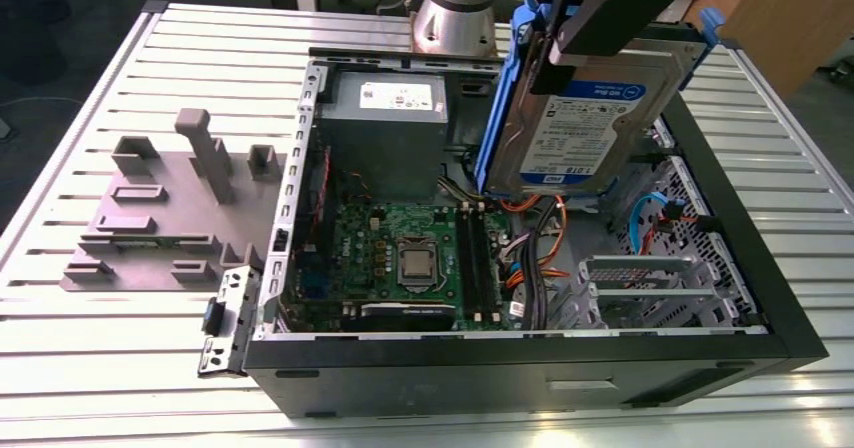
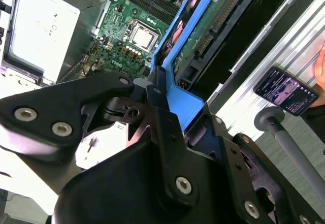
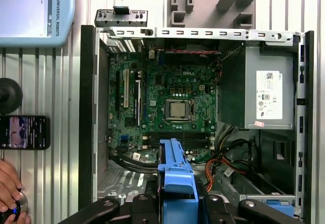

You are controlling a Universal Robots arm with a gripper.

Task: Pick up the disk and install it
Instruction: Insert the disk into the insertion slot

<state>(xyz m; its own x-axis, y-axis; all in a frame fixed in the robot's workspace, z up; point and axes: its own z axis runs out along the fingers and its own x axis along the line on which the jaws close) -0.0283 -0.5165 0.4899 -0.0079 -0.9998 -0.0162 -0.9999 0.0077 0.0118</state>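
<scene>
The disk [image 1: 577, 128], a silver-grey drive with a white-and-blue label in blue side rails, hangs tilted on edge above the open computer case [image 1: 781, 313], over its side on the exterior view's right. My gripper [image 1: 577, 56] is shut on the disk's upper end. In the second wrist view the black fingers [image 2: 161, 113] clamp the blue rail [image 2: 184, 99], and the drive's green circuit board [image 2: 203, 36] faces the camera. In the first wrist view the blue rail [image 3: 175, 170] sticks out from the gripper [image 3: 176, 199] over the case's lower bay.
Inside the case lie the motherboard [image 1: 400, 258], a grey power supply box [image 1: 387, 118] with a white sticker, cables and a metal drive cage [image 1: 641, 288]. A grey holder fixture [image 1: 160, 208] stands beside the case. A phone [image 3: 24, 131] and a person's hand [image 3: 9, 186] rest on the slatted table.
</scene>
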